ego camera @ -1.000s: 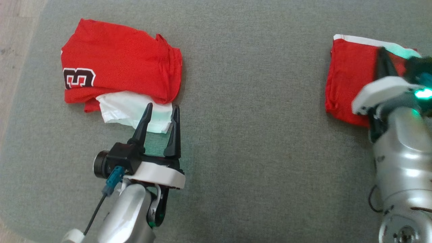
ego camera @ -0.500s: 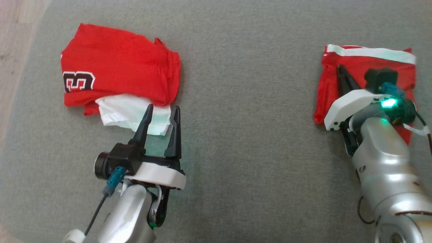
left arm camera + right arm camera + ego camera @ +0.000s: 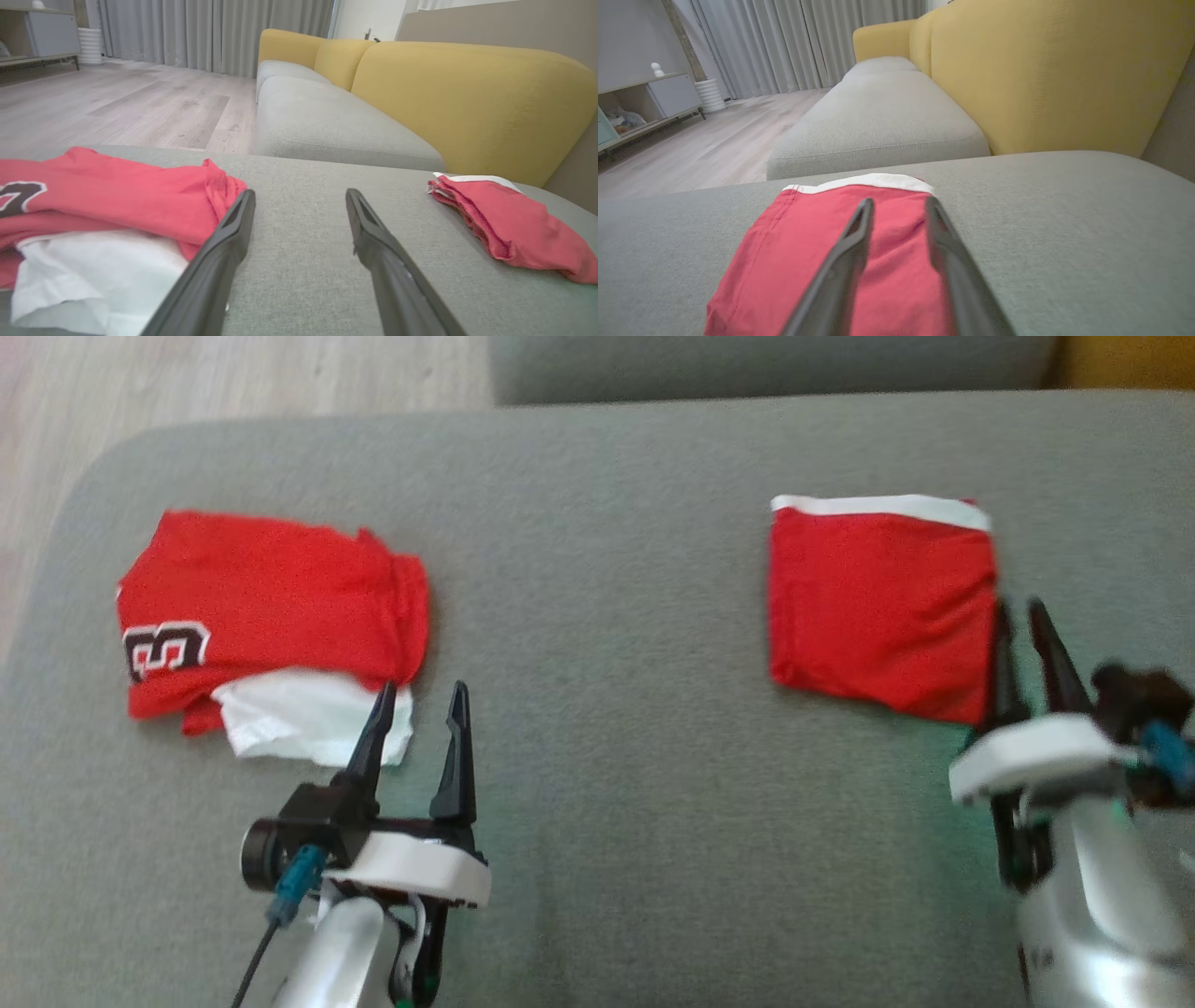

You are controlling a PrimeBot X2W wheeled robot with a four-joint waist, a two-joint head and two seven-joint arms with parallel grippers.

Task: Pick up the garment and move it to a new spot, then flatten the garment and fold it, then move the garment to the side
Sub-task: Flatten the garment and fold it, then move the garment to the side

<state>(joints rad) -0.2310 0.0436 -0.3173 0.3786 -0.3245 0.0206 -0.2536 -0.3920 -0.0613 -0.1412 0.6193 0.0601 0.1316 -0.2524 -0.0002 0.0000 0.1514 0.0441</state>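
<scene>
Head view, and here is the folded red garment (image 3: 878, 607), lying flat on the grey cushion (image 3: 607, 728) at about 2 o'clock. It makes a tidy rectangle, with a white band along its 12 o'clock edge. The sides look square and no loose flaps stick out.

The right gripper (image 3: 1018, 609) sits at the garment's 4 o'clock corner, its fingertips level with the right edge. In the right wrist view the jaws are parted a little, with bare red cloth (image 3: 784, 261) showing through the gap. Nothing is pinched between them, so I call that hand empty.

Over at 7 o'clock the left gripper (image 3: 421, 691) waits, jaws spread wide and holding nothing. Its left fingertip reaches over a white cloth (image 3: 308, 714) that pokes out from under a rumpled red jersey (image 3: 271, 588) at 9 o'clock. That pile lies well apart from the garment.

The left wrist view shows the same layout, with the pile on one side, the folded piece (image 3: 504, 228) on the other and open cushion between. Yellow backrests (image 3: 467, 93) rise behind.

As for progress, the flattening and folding look finished. The piece already sits off to the right, so the move aside looks done as well. To my eye the right arm still has some work left at the garment's right edge.
</scene>
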